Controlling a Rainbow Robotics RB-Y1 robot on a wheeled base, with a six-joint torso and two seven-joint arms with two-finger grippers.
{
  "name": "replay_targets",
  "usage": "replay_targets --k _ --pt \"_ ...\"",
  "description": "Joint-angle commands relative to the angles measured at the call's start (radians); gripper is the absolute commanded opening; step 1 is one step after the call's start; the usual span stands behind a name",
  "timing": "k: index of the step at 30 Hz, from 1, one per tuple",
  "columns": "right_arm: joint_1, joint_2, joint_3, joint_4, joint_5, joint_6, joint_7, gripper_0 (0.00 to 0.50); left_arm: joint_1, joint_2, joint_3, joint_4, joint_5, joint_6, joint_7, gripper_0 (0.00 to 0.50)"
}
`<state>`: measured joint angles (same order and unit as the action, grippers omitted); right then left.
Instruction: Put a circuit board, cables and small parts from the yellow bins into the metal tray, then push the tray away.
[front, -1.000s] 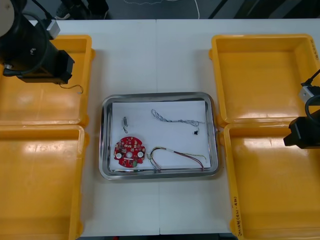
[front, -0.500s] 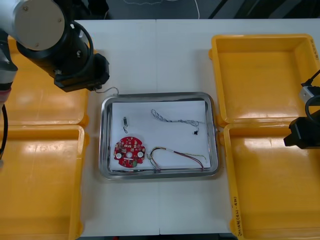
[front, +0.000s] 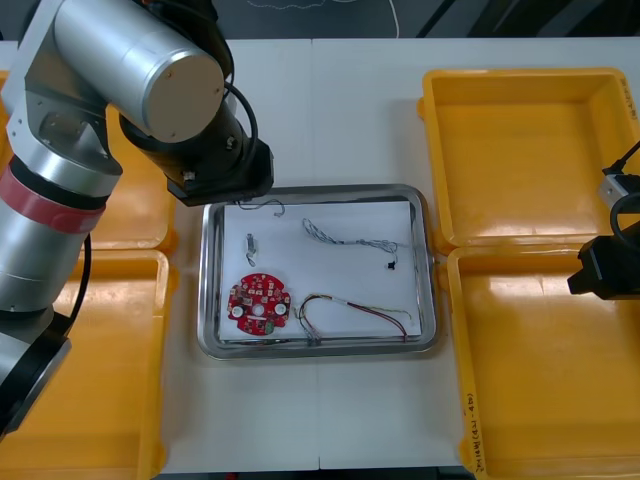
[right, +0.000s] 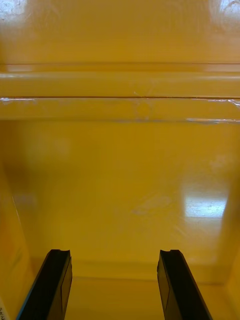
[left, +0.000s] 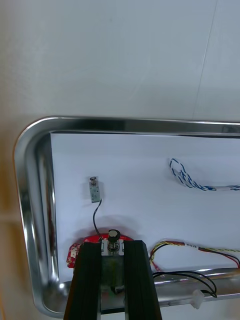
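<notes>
Left gripper (left: 112, 245), clenched on a small metal part (left: 114, 235), probably light and rigid, with a limp wire tail (front: 263, 207) best left ungripped, hangs over the metal tray's (front: 318, 189) far-left corner; right gripper (right: 114, 253), spread, idles over a yellow bin (right: 120, 165).

From my console the light reads bright and even, coming from overhead. The worktop (front: 320, 110) beyond the metal tray (front: 210, 300) is evenly lit. The tray's rim throws hard white streaks, and in the left wrist view its curved wall mirrors dark and pale bands, with a soft grey shade just inside it. The yellow bins (front: 520, 150) either side of the tray carry a broad sheen, and one white glare patch shows on a bin floor. The small metal part (left: 114, 235) in the left gripper (left: 113, 243)'s jaws glints dully.
</notes>
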<state>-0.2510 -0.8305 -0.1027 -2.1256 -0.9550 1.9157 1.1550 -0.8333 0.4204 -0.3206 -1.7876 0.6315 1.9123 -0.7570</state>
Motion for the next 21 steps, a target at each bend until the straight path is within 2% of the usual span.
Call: replay_targets --k 1,5,10,21 --pt "0.013 0.005 -0.034 -0.030 0.001 0.004 -0.026 0.500 -0.044 -0.029 -0.052 0.024 -0.018 0.008 0.041 0.000" --pt "0.016 0.005 -0.035 -0.030 0.001 0.004 -0.023 0.500 -0.015 -0.038 -0.055 0.031 -0.044 0.008 0.030 0.000" --pt "0.018 0.005 -0.035 -0.030 -0.001 0.004 -0.021 0.500 0.033 -0.066 -0.055 0.031 -0.102 -0.045 0.007 0.000" --pt "0.019 0.005 -0.035 -0.030 -0.004 0.004 -0.018 0.500 0.097 -0.112 -0.055 0.043 -0.177 -0.107 -0.033 0.000"
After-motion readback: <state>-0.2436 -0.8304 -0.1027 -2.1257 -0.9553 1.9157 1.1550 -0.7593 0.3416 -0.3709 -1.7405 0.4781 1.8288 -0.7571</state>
